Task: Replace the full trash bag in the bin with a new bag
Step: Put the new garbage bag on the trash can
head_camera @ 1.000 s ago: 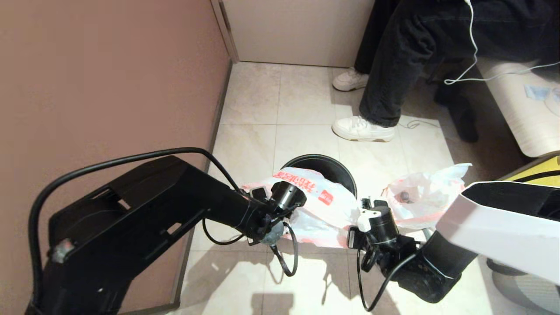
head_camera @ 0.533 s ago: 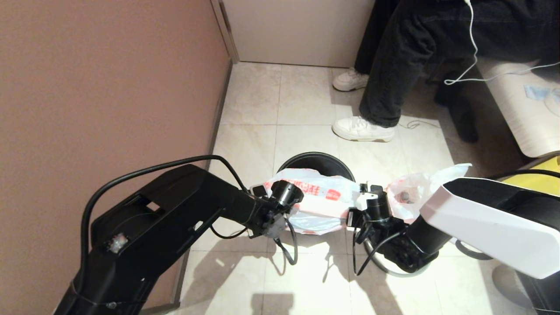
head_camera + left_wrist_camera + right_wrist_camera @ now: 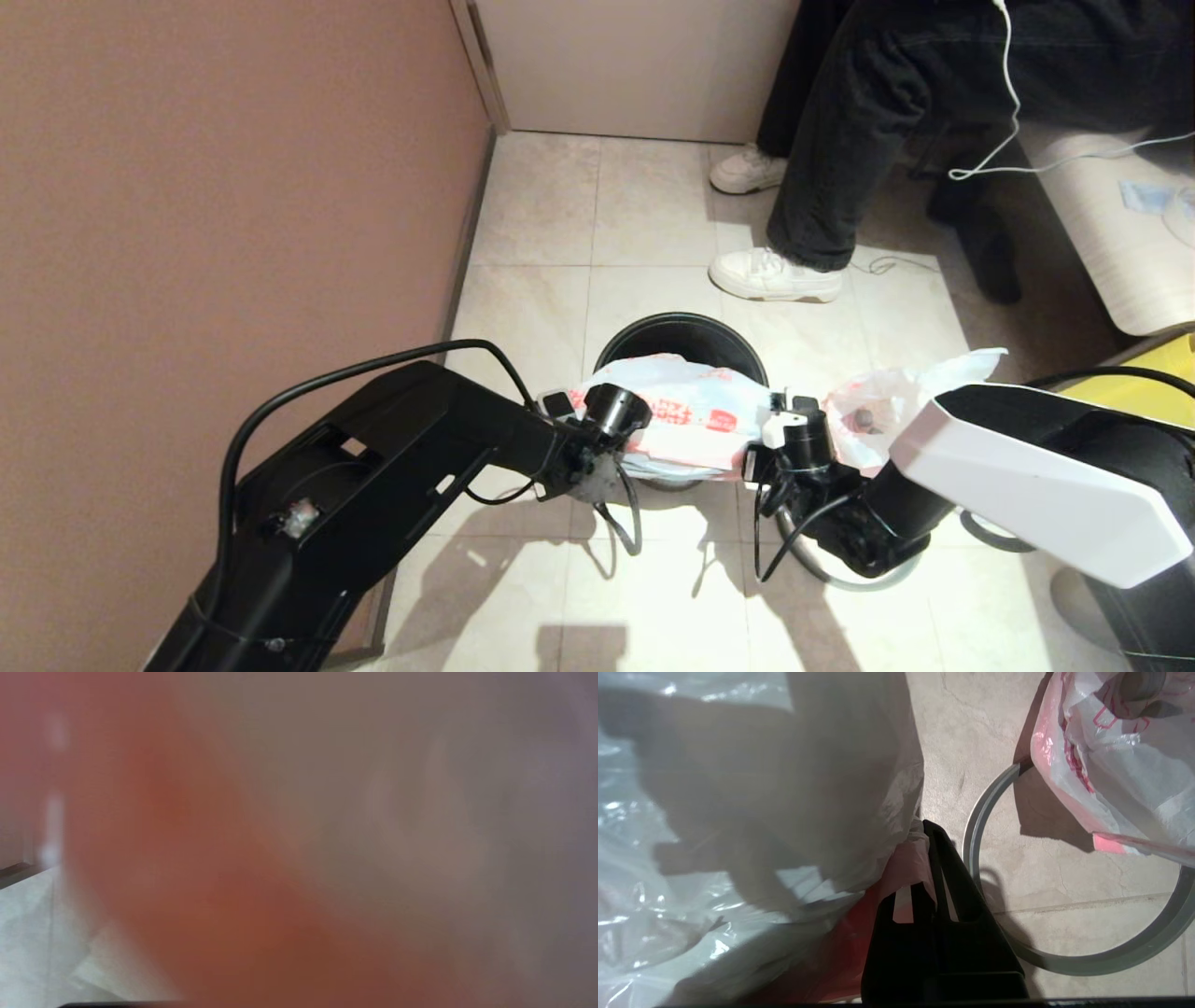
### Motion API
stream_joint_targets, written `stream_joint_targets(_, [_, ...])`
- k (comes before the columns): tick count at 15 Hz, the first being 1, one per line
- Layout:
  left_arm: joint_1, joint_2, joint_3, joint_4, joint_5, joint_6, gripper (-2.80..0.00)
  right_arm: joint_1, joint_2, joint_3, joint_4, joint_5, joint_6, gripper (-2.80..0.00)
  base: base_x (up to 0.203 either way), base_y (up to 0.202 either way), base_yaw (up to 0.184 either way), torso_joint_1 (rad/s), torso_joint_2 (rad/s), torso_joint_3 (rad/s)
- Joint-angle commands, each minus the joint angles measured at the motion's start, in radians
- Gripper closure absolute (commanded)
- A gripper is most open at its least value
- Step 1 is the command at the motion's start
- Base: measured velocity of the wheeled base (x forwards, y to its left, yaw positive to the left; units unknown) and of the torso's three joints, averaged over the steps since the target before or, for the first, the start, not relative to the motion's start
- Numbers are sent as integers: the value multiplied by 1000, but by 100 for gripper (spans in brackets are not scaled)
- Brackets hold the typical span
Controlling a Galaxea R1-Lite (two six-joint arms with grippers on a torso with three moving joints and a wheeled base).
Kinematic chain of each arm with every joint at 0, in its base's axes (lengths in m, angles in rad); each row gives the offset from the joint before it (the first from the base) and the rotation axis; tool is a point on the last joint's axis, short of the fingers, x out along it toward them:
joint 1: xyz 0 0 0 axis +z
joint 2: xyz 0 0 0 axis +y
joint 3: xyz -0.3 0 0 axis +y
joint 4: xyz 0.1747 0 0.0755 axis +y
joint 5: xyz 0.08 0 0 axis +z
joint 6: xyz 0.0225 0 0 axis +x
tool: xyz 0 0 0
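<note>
Beige tiled floor (image 3: 644, 205). Brown wall (image 3: 233, 187) on the left. Person's legs in dark trousers (image 3: 840, 121), white sneakers (image 3: 773, 275). White cable (image 3: 1013, 112). Pale seat (image 3: 1111, 233) at right; yellow bag (image 3: 1162, 366) below it.

left wrist view blurred by new bag (image 3: 327, 835); left pincer unseen

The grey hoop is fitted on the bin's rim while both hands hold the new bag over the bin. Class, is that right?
Not quite. The grey hoop lies on the floor, off the bin; the right wrist view shows it. The rest stands: the left hand and right hand hold the new bag over the bin.
</note>
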Motion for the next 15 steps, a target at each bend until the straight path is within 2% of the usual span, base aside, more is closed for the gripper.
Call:
stream_joint_targets(1, [5, -27, -2, 0, 0, -5, 0, 1, -33, 15, -16, -3, 2, 0, 0, 0, 0, 0, 0, 0])
stream_joint_targets(3, [-1, -67, 11, 2, -3, -4, 0, 6, -77, 43, -26, -3, 0, 0, 0, 0, 0, 0, 0, 0])
stream_joint_targets(4, [-3, -76, 15, 5, -2, 1, -280, 7, -88, 51, -27, -3, -1, 0, 0, 0, 0, 0, 0, 0])
stream_joint_targets(5, [-3, -76, 13, 5, -2, 3, -280, 8, -88, 51, -27, -3, -1, -280, 0, 0, 0, 0, 0, 0])
stream_joint_targets(8, [-11, -94, 22, 6, -2, 8, -280, 10, -125, 78, -27, -2, -10, -280, 0, 0, 0, 0, 0, 0])
stream_joint_targets(10, [-19, -131, 46, 9, -2, 8, -280, 10, -182, 135, -28, 9, -59, -280, 0, 0, 0, 0, 0, 0])
stream_joint_targets(13, [-51, -202, 104, 15, -3, 9, -280, 4, -305, 222, -21, 103, -122, -280, 0, 0, 0, 0, 0, 0])
stream_joint_targets(15, [-56, -221, 104, 47, -5, 7, -280, 2, -367, 252, 2, 127, -168, -280, 0, 0, 0, 0, 0, 0])
